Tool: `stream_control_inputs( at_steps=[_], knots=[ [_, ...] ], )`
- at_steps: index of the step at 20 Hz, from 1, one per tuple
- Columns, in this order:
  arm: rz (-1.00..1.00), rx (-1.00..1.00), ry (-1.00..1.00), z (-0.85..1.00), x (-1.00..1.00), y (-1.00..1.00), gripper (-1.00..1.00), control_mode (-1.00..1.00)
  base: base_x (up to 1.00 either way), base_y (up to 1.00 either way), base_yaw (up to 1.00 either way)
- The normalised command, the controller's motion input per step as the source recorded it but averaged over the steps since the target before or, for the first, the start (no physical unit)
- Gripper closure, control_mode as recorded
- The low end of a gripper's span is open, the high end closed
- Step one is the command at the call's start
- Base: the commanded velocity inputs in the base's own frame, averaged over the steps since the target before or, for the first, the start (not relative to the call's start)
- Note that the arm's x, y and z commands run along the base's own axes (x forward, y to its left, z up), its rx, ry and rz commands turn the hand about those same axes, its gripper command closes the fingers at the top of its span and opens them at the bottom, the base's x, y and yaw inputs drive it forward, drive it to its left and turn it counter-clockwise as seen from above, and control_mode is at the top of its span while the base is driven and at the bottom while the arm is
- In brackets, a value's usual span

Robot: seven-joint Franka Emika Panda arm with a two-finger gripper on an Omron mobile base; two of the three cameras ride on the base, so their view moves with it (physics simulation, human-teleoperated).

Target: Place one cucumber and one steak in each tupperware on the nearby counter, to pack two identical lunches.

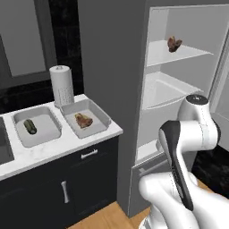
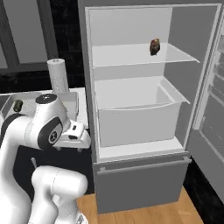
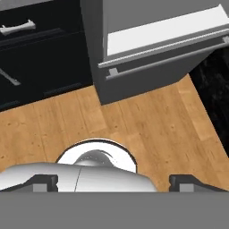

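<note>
Two light grey tupperware stand side by side on the white counter. The left tupperware [image 1: 42, 136] holds a dark green cucumber [image 1: 30, 126] [image 2: 18, 105]. In the right tupperware [image 1: 99, 114] [image 2: 72, 101] lies one steak [image 1: 83, 120]. The other steak [image 1: 174, 44] [image 2: 155, 46] rests on the upper shelf of the open fridge. The yellowish-green cucumber lies in the right tupperware, mostly hidden by the steak. My gripper [image 3: 114, 183] points down at the wooden floor in front of the fridge, low beside the arm. It is open, its fingertips [image 3: 44, 182] far apart with nothing between them.
A paper towel roll [image 1: 61, 85] [image 2: 57, 74] stands behind the tupperware. A dark sink [image 1: 3, 145] lies at the counter's left end. The fridge has a big white drawer [image 2: 135, 120] under its shelves, and its door [image 2: 210, 113] hangs open at the right.
</note>
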Motion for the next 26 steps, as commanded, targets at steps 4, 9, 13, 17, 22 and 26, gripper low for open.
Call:
stream_control_inputs(
  at_steps=[4,9,13,17,22,26],
  knots=[
    [0.00,0.00,0.00,0.00,0.00,0.00,-1.00,1.00,0.34,-0.84,0.10],
    [0.00,0.00,0.00,0.00,0.00,0.00,-1.00,1.00,0.26,-0.62,0.10],
    [0.00,0.00,0.00,0.00,0.00,0.00,-1.00,1.00,0.30,-0.48,0.14],
    [0.00,0.00,0.00,0.00,0.00,0.00,-1.00,1.00,0.34,-0.25,0.16],
    [0.00,0.00,0.00,0.00,0.00,0.00,-1.00,1.00,0.57,-0.26,0.19],
    [0.00,0.00,0.00,0.00,0.00,0.00,-1.00,1.00,0.76,-0.32,0.24]
  ],
)
